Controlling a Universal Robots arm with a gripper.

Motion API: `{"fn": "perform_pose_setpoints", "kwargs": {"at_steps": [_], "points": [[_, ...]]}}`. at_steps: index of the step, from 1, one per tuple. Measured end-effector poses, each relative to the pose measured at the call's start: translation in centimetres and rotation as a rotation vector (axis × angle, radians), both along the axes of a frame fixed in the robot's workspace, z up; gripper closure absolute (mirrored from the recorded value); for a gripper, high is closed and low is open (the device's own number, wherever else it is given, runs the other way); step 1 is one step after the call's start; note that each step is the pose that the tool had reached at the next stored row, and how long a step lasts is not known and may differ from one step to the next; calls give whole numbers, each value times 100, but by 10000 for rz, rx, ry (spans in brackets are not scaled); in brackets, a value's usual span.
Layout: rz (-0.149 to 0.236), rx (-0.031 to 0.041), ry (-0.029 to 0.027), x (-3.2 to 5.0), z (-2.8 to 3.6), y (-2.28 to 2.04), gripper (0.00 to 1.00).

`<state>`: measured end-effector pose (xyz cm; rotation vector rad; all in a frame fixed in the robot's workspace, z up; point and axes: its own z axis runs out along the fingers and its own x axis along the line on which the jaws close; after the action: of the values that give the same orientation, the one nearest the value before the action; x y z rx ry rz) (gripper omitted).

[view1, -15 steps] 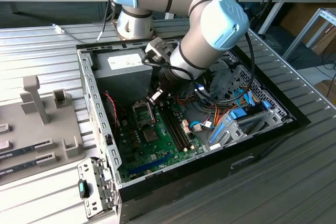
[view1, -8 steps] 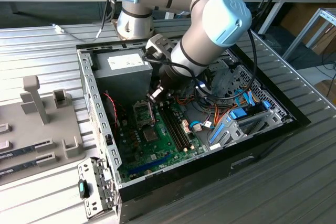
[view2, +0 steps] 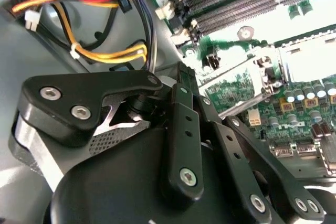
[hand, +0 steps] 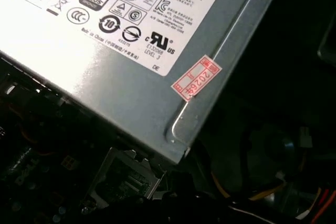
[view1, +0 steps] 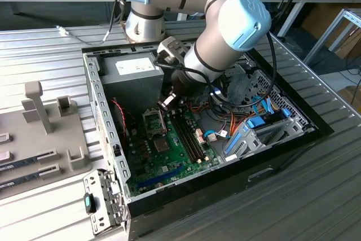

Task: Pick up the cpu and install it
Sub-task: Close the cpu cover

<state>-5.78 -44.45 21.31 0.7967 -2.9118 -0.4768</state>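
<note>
**Pincer.** My pincer (view1: 167, 103) hangs inside the open case (view1: 106, 134), low over the board (view1: 181, 153) and just beside the socket (view1: 153, 121), on the side toward the memory slots (view1: 187, 135). It is pressed together, but I cannot tell whether it is pinching anything: the second wrist view looks down the back of its black linkage (view2: 184, 129), and anything thin between the tips could be hidden behind it.

**Cpu.** I cannot tell where the cpu is. It may be under my pincer or already in the socket. The socket area reads too bright in the second wrist view and too dark in the exterior view to decide.

**Surroundings.** The power supply (hand: 131, 77) stands close to the socket on its far side. Yellow and red cables (view2: 107, 53) run just beside my wrist. The socket's metal frame (view2: 247, 74) appears raised, as I judge it. The case rests on the slatted counter (view1: 316, 196), with a grey tray (view1: 34, 139) well apart at the exterior view's left.

**Doing this step well (my judgement).**
- Keep the chip flat and square to the socket, because a tilted entry risks bent contacts.
- Descend straight and slowly, with no sideways drag.
- Apply no pressing force; the chip should drop in under its own weight.
- Keep the wrist clear of the cables and the power supply's corner.
</note>
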Motion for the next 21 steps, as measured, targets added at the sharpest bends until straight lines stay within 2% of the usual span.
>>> {"fn": "perform_pose_setpoints", "kwargs": {"at_steps": [4,12,21], "points": [[0,26,3,-3,-44,6,89],[-1,145,2,-14,-144,8,89],[0,185,-5,-118,-162,4,89]]}}
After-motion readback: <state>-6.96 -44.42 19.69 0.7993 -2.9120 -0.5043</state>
